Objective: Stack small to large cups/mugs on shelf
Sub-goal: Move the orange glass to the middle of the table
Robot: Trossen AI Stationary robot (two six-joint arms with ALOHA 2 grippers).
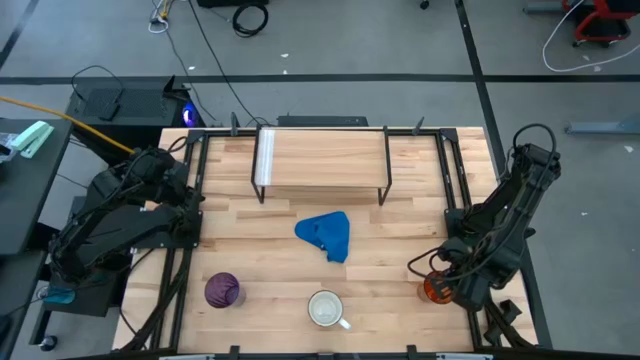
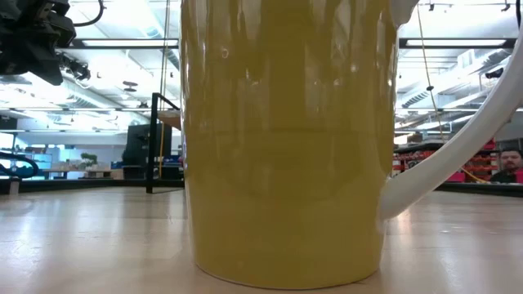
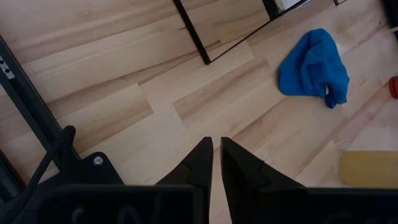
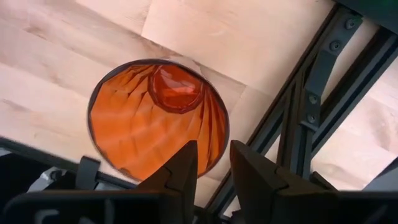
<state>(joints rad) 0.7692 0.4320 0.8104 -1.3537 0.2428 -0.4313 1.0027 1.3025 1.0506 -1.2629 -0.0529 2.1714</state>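
While the right gripper (image 4: 208, 165) straddles the orange cup's (image 4: 155, 118) rim at the surface's (image 1: 400, 240) right edge, left gripper (image 3: 216, 163) narrowly parted, empty, blue cloth (image 1: 326, 235) before the shelf (image 1: 320, 158), purple tumbler (image 1: 222, 290), yellow mug (image 1: 325, 308) blocking the low view.

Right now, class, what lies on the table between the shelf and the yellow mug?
In the high view, the crumpled blue cloth lies on the tabletop between the shelf and the yellow mug; bare wood lies on either side of it.

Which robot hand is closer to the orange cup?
The right one. The right gripper hangs just over the orange cup at the table's right edge. The left gripper is far away, at the left side.
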